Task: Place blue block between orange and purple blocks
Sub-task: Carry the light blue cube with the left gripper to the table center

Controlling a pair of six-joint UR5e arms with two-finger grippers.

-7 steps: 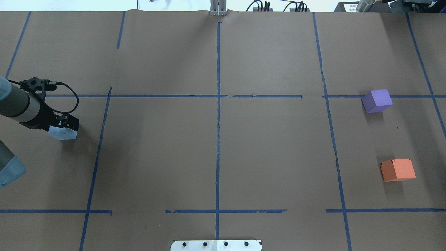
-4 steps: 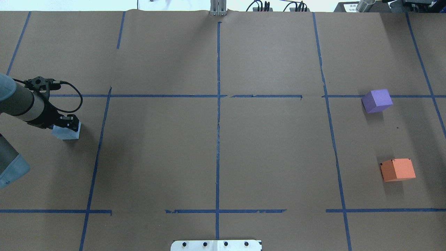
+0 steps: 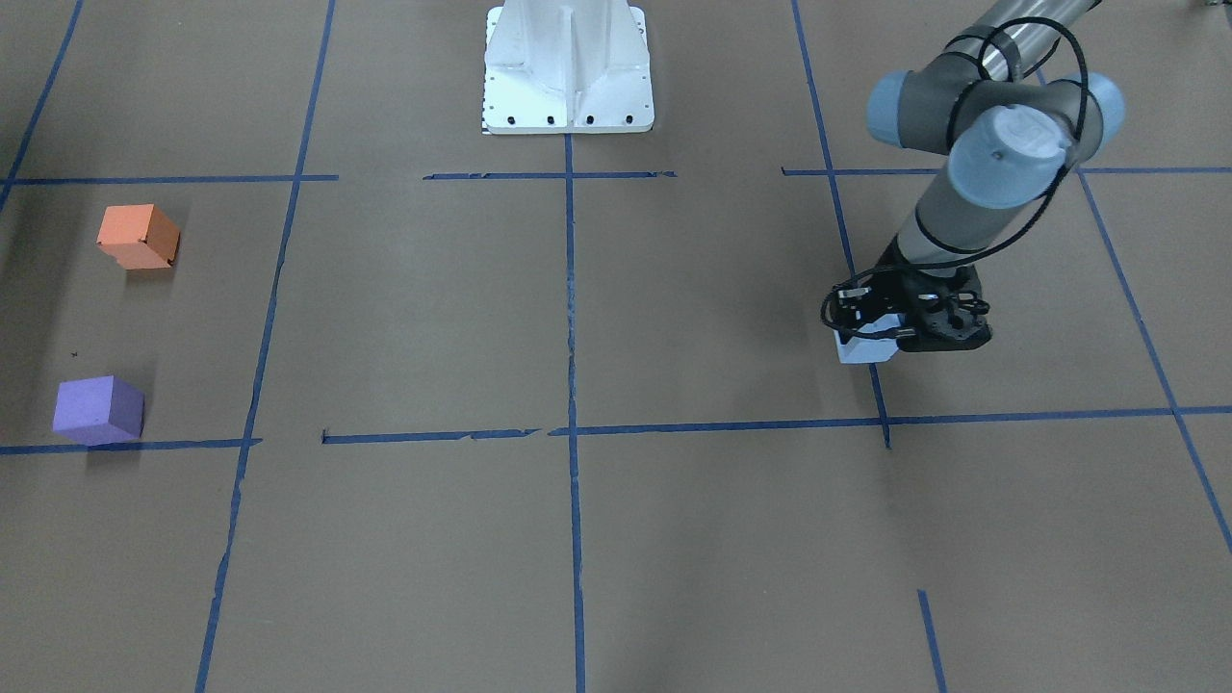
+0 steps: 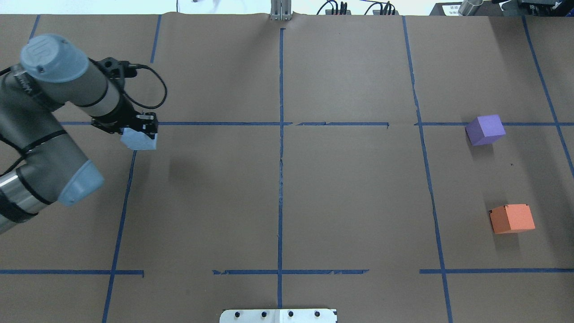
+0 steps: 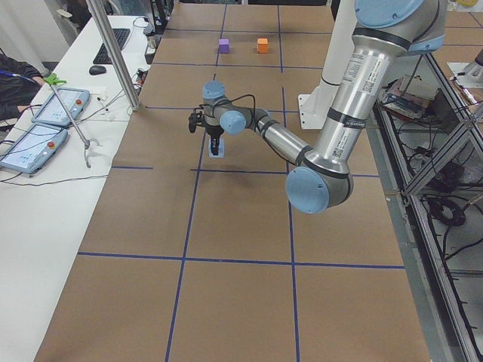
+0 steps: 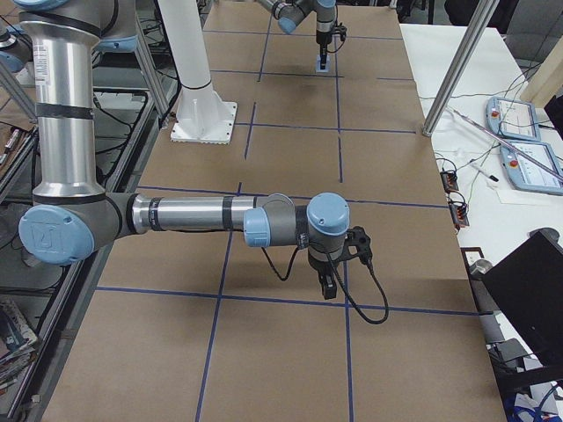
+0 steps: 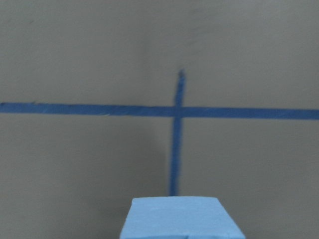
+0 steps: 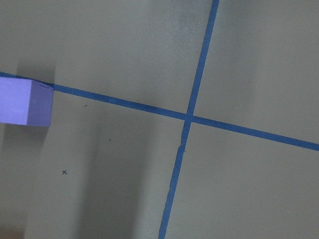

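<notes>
We see the left tool point(image 4: 141, 128) carry the blue block point(image 4: 139, 140) away from the left edge of the desk point(image 4: 314, 202). Both are now farther from the robot and nearer the middle. The block hangs clear of the surface, and far more of the arm shows.

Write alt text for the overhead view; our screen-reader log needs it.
The left gripper holds a pale blue foam cube over the left side of the brown paper-covered table. A purple cube and an orange cube sit apart at far right.
</notes>
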